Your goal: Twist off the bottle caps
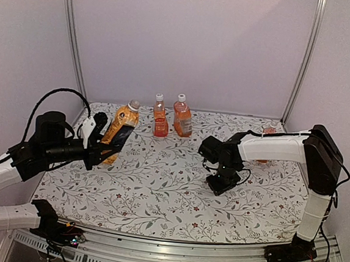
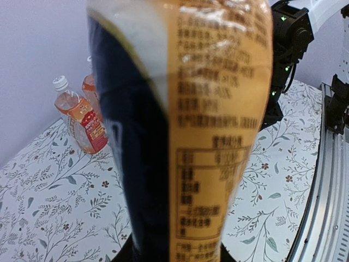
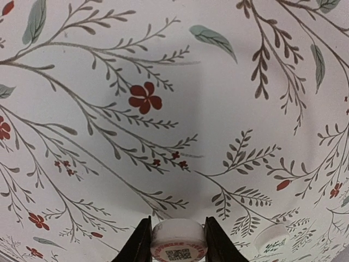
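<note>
My left gripper (image 1: 105,142) is shut on a bottle (image 1: 121,125) with an orange and dark label, held tilted above the table's left side. That bottle (image 2: 212,109) fills the left wrist view and hides the fingers. Whether its whitish top (image 1: 134,105) is a cap I cannot tell. My right gripper (image 1: 222,183) hangs low over the table's middle right, opening around a white bottle cap (image 3: 178,240) with a printed underside. A second cap (image 3: 271,238) lies loose on the cloth just to its right. Two capped bottles (image 1: 159,117) (image 1: 183,118) stand at the back.
A flowered cloth (image 1: 158,185) covers the table. Another orange bottle (image 1: 271,128) stands at the back right, partly hidden behind my right arm. Metal frame posts (image 1: 73,36) rise at the back corners, and a rail (image 1: 170,253) runs along the near edge.
</note>
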`<state>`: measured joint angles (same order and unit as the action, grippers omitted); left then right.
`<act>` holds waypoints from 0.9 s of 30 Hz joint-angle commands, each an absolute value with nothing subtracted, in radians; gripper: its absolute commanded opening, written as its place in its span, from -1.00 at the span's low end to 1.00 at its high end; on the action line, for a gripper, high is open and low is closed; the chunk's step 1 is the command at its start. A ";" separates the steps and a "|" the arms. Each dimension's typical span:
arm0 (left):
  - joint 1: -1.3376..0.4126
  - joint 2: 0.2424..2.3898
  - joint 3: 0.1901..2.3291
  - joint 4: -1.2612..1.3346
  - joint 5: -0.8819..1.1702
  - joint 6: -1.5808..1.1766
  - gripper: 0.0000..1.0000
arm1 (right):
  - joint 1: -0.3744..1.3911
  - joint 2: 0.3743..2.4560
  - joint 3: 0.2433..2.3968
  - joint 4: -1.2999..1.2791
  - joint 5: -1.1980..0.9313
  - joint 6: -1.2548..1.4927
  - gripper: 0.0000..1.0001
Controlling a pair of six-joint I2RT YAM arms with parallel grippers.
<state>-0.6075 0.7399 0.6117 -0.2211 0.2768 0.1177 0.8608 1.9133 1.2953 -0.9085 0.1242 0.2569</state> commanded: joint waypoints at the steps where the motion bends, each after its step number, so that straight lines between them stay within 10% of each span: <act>1: -0.596 0.736 0.606 -0.201 0.297 0.114 -0.69 | 0.854 1.923 1.292 -0.881 0.088 0.281 -0.09; 9: -0.597 0.733 0.621 -0.203 0.357 0.158 -0.69 | 0.863 1.821 1.447 -1.035 0.182 0.280 0.97; 17: -0.617 0.742 0.643 -0.207 0.499 0.210 -0.69 | 1.043 1.511 1.565 -0.575 -0.278 0.103 0.88; 27: -0.640 0.766 0.680 -0.222 0.569 0.204 -0.64 | 1.145 1.570 1.726 -0.224 -0.253 0.138 0.51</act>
